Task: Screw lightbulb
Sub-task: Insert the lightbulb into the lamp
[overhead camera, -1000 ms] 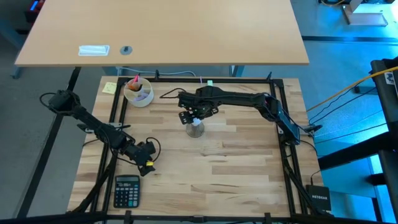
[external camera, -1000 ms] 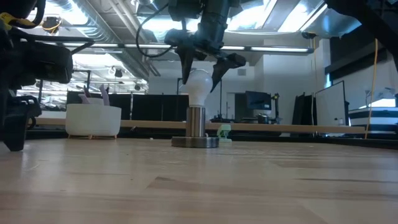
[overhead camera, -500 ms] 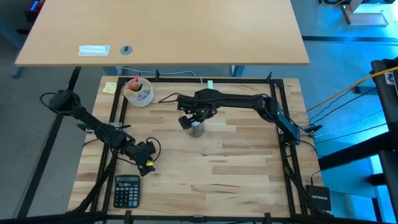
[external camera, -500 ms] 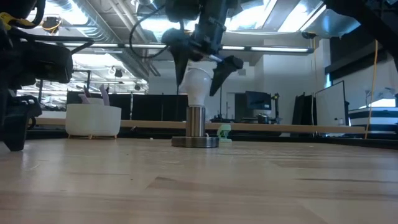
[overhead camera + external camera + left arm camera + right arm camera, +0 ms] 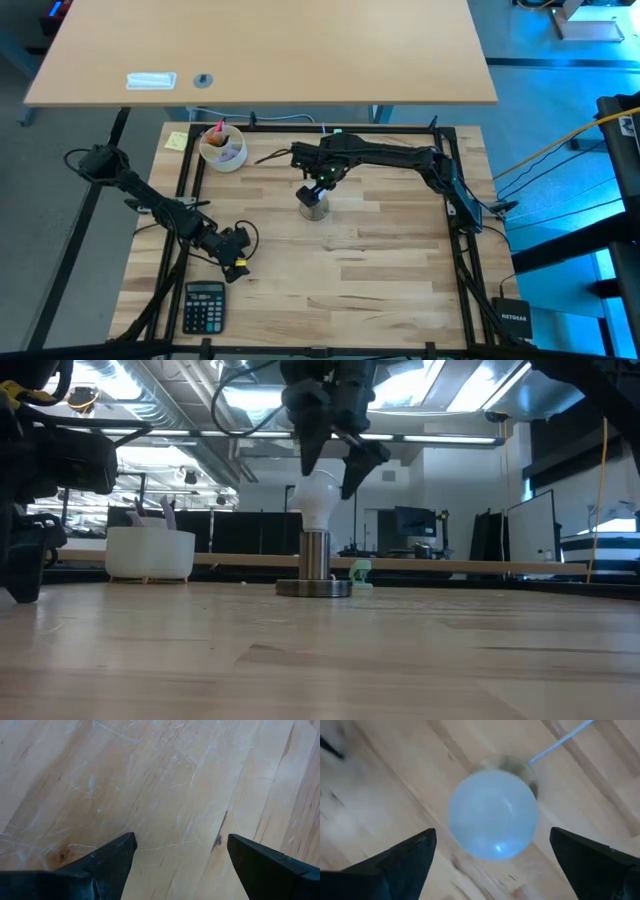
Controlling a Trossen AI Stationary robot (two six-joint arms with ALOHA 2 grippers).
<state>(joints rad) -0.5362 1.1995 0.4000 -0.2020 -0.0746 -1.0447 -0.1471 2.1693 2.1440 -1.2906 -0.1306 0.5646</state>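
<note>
Both jaws of the right gripper point(image 5: 330, 470) stand spread, released, just above the lightbulb point(image 5: 317, 503), which sits upright in the socket base point(image 5: 314, 586). It looks seated, though thread depth is hidden; closing off-centre could tilt it and cross-thread it. Well away from the socket base, the left gripper point(image 5: 180, 862) waits open, empty.

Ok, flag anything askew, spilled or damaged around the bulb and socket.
Nothing stands out. The lightbulb sits upright in the grey socket base, which stands flat on the table. The right gripper is open just above the bulb, not touching it. No spill or breakage shows.
</note>
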